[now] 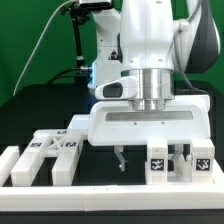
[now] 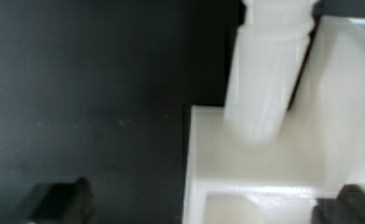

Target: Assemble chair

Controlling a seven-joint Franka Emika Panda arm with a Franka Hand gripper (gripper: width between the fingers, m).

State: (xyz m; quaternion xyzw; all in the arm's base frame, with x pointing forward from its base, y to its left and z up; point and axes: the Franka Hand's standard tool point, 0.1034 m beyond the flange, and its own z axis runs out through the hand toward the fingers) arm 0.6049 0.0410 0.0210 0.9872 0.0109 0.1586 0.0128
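While the chair exists only as loose parts, its chunky matte-white plastic chair pieces [image 1: 52,152] lie in two groups on the matte black table [image 1: 40,115]. A flat, notched cluster sits at the exterior view's left, and two upright tagged blocks [image 1: 158,166] stand at the exterior view's right. In the wrist view a smooth white flat panel [image 2: 277,175] lies under the camera with a white round post [image 2: 268,70] beyond it. I cannot tell whether the post rests on the panel or just beside it. The parts sit close against the low white border rail [image 1: 100,190], likely so that each has a known spot and shows its tag to a camera.

The two-finger gripper [image 1: 148,158] hangs low between the two groups, just beside the tagged blocks, its jaws spread wide and gripping nothing. Its dark fingertips [image 2: 54,200] stand well apart, one over bare table and the other over the panel, so the panel's edge lies between them. That reads as a straddling stance taken before closing on the panel, though no contact is visible. Above rises the big glossy white robot arm [image 1: 150,40].

As for markings, the only labels on the pieces are black-and-white square tags. They carry patterns, not letters, and no brand or writing can be read anywhere.
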